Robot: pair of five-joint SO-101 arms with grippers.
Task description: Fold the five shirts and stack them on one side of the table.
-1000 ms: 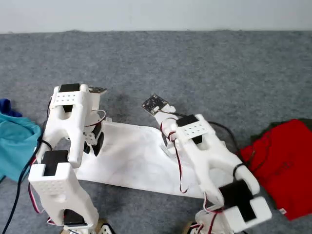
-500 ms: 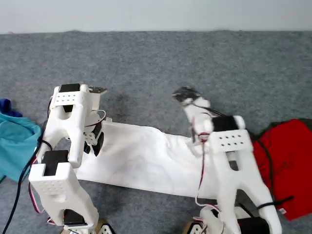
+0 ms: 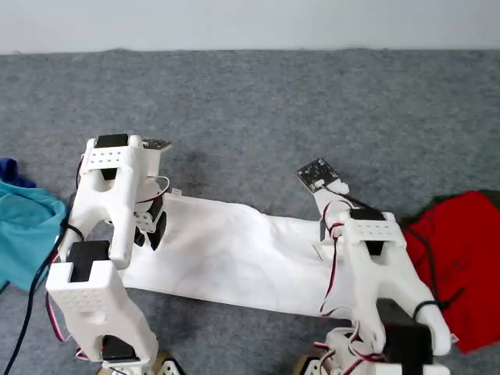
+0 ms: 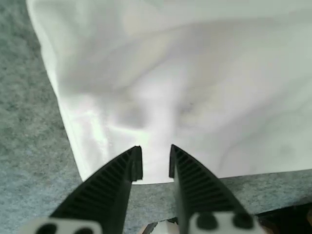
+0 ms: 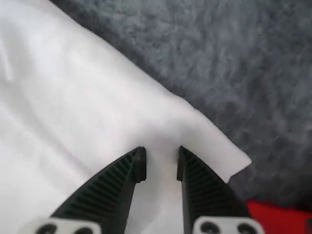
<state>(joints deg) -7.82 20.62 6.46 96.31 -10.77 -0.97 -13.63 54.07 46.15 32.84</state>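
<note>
Shirt in white [image 3: 226, 258], spread flat on the grey table [image 3: 312, 101] between our two arms.
At the far left we see a teal shirt [image 3: 27, 226] with a dark blue one [image 3: 9, 168] touching it. Next, our left gripper [image 4: 155, 163] sits low over the white shirt's left end, near its edge, fingers a narrow gap apart with cloth showing between them. Our right gripper [image 5: 160, 163] sits low over the shirt's right end by a corner, its fingers likewise slightly apart. A red shirt [image 3: 465, 250] lies at the far right.
</note>
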